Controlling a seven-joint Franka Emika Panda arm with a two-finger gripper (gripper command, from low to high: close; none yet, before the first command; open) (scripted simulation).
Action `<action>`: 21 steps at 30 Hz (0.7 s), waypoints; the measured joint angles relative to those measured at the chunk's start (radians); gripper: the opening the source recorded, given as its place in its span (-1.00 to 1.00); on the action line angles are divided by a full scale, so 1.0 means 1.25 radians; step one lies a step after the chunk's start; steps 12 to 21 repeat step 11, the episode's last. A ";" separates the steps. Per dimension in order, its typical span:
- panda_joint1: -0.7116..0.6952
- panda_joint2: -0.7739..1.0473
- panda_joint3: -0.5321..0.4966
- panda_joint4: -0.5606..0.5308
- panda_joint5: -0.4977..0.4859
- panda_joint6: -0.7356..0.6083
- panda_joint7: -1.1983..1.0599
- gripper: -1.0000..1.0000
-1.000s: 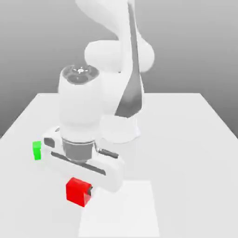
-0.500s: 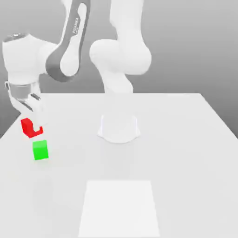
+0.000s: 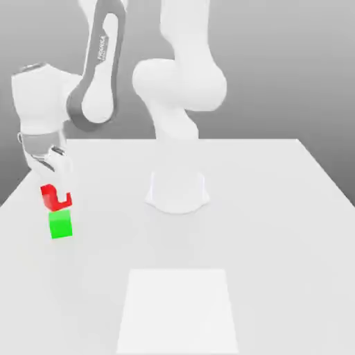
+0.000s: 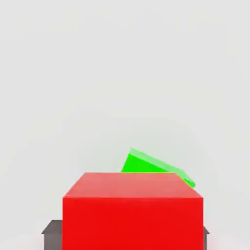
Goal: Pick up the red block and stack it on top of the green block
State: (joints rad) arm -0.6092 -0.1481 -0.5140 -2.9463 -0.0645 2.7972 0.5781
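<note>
My gripper (image 3: 57,195) is at the exterior view's left, shut on the red block (image 3: 50,197), a small bright red cube. One white finger covers part of that cube. The green block (image 3: 61,225) rests on the table directly beneath the red one. The gap between them is tiny, and I cannot tell whether they touch. In the hand view the red block (image 4: 132,210) is held between dark finger pads (image 4: 51,228). A tilted sliver of the green block (image 4: 146,164) peeks out past its far edge.
The arm's white base (image 3: 177,191) stands mid-table, right of the blocks. A paler square patch (image 3: 179,308) lies on the table near the front. The table's left edge (image 3: 15,193) runs close beside the blocks.
The gripper carried the red block from the table's front to the left side, over the green block. In the last half second it sank lower and shifted slightly right.
</note>
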 joint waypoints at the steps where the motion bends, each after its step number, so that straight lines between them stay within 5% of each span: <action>1: 0.005 0.008 -0.002 0.000 0.010 0.006 -0.007 -1.00; 11: 0.046 0.083 -0.017 0.003 0.097 0.068 -0.066 -1.00; 21: 0.046 0.083 -0.017 0.003 0.097 0.068 -0.066 -1.00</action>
